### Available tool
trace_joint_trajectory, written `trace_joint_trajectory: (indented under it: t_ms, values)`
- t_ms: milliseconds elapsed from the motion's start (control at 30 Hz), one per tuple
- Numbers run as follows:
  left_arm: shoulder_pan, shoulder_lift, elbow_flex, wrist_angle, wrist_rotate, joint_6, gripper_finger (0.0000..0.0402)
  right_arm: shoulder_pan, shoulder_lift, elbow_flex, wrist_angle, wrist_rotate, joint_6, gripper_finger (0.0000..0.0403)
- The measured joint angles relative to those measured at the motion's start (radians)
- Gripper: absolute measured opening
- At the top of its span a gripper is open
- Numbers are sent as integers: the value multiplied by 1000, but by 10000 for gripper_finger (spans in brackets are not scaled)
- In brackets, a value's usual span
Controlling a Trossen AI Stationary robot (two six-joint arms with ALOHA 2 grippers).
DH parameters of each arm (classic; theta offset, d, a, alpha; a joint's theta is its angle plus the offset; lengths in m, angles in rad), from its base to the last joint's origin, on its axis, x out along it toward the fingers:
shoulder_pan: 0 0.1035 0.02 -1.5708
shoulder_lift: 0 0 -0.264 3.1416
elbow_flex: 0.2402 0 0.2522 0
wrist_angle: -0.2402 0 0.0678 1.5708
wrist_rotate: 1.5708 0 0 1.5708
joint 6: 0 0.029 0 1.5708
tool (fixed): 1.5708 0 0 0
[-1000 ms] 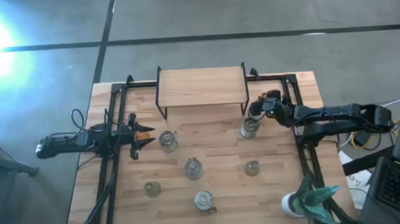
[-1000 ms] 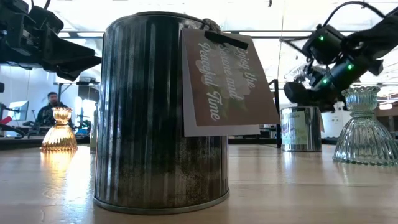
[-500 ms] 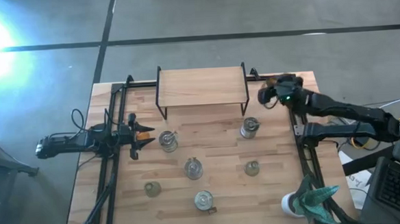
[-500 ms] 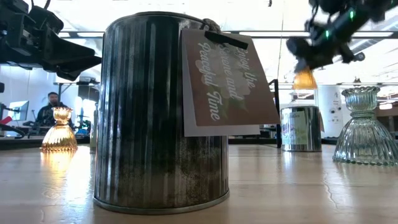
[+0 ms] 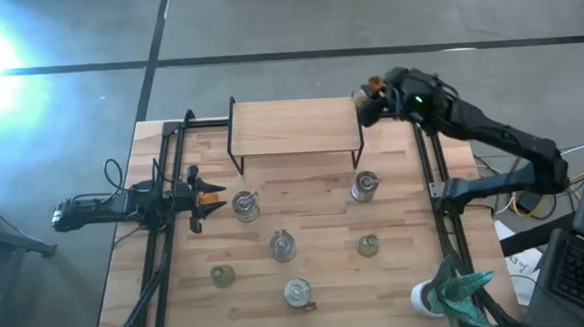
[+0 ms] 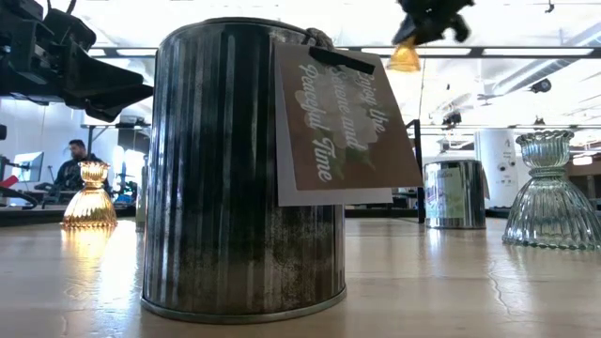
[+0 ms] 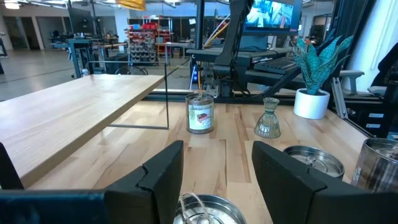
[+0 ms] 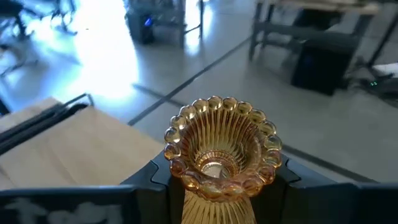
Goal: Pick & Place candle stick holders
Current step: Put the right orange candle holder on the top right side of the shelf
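My right gripper (image 5: 367, 99) is shut on an amber-orange bulb-shaped candle stick holder (image 8: 217, 152), high above the right end of the raised wooden shelf (image 5: 295, 126); the holder also shows in the low view (image 6: 406, 58). My left gripper (image 5: 206, 196) is open and empty at the table's left, level, just left of a silvery jar (image 5: 244, 203). Three more silvery jars (image 5: 365, 185) (image 5: 281, 246) (image 5: 297, 293) and two small holders (image 5: 367, 245) (image 5: 223, 276) stand on their bases on the table. A second amber holder (image 6: 89, 197) stands at the low view's left. My right gripper pinches the amber holder between its two fingers (image 8: 152, 177), on the ribbed body just under the scalloped rim (image 8: 186, 180). The fingers come nearly level from the right. The holder is upright, its open top up, lifted clear of the table and the shelf.
A teal spiky plant on a white base (image 5: 457, 287) stands at the near right corner. Black frame rails (image 5: 161, 250) run along the table's left and right sides. The shelf's black legs (image 5: 356, 150) stand just beyond the jars. A person (image 6: 73, 164) sits far behind the table.
My right gripper has lifted the amber holder clear of the table beside the right-hand jar. It has carried it up and toward the far edge, then a little leftward to the shelf's right end. The holder stays upright.
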Motion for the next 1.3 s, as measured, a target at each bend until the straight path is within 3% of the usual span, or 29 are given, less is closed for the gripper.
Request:
trace_joint_trajectory:
  t_ms: [300, 733, 1300]
  values:
    - [0, 0, 0, 0, 0, 0, 195, -185, 260, 96, 118, -345, -9, 121]
    - [0, 0, 0, 0, 0, 0, 195, -229, 430, 125, 137, -401, -105, 121]
    - [0, 0, 0, 0, 0, 0, 195, -275, 466, 25, 239, -451, -153, 121]
